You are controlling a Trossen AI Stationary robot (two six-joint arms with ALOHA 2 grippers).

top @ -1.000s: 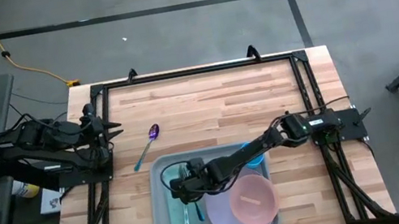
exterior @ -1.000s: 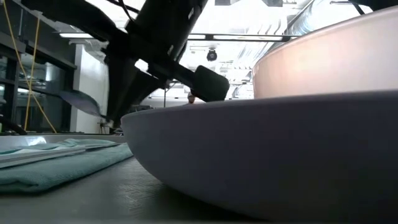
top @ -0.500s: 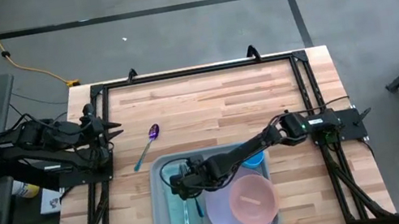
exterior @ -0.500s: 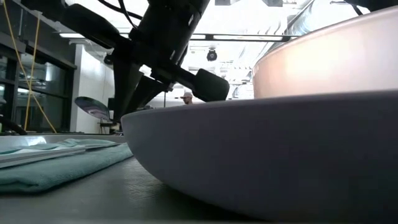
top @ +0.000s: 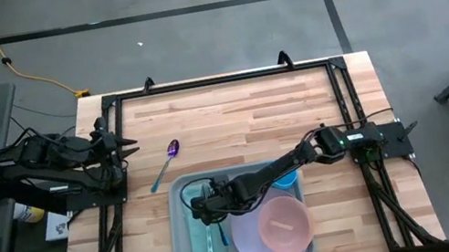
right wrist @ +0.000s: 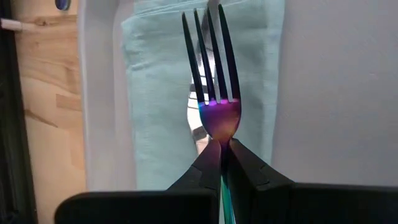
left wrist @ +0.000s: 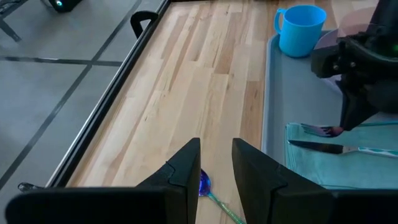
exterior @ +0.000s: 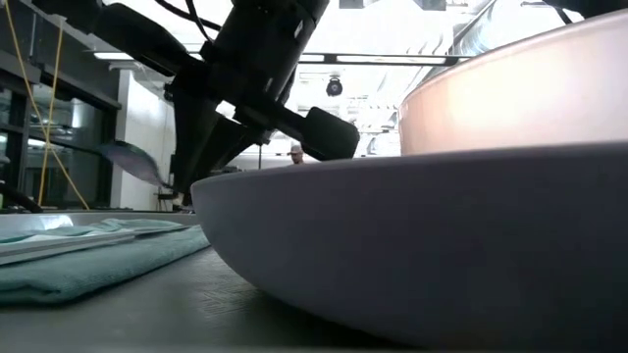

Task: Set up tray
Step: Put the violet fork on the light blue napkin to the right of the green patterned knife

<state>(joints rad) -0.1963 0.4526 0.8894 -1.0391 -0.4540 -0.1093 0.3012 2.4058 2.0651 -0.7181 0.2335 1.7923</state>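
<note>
Placing cutlery: right gripper (right wrist: pixel 221 152) pinching fork (right wrist: pixel 210 74) by its neck over teal napkin (right wrist: pixel 149 93) in tray (top: pixel 182 245) at table's near edge | next, likely: lower fork flat onto napkin beside knife (left wrist: pixel 323 147), spread fingers | left gripper (left wrist: pixel 216 163) parked at left table edge, fingers slightly apart, holding nothing, spoon (top: pixel 165 166) outside tray

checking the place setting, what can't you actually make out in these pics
- Fork handle: right wrist view, hidden between the right gripper fingers shut on it.
- Knife: left wrist view, handle cut off by the picture's edge.
- Tray contents: low view, the plate fills the lower right and blocks what's behind it.
- Spoon: left wrist view, mostly hidden behind the left gripper.
</note>
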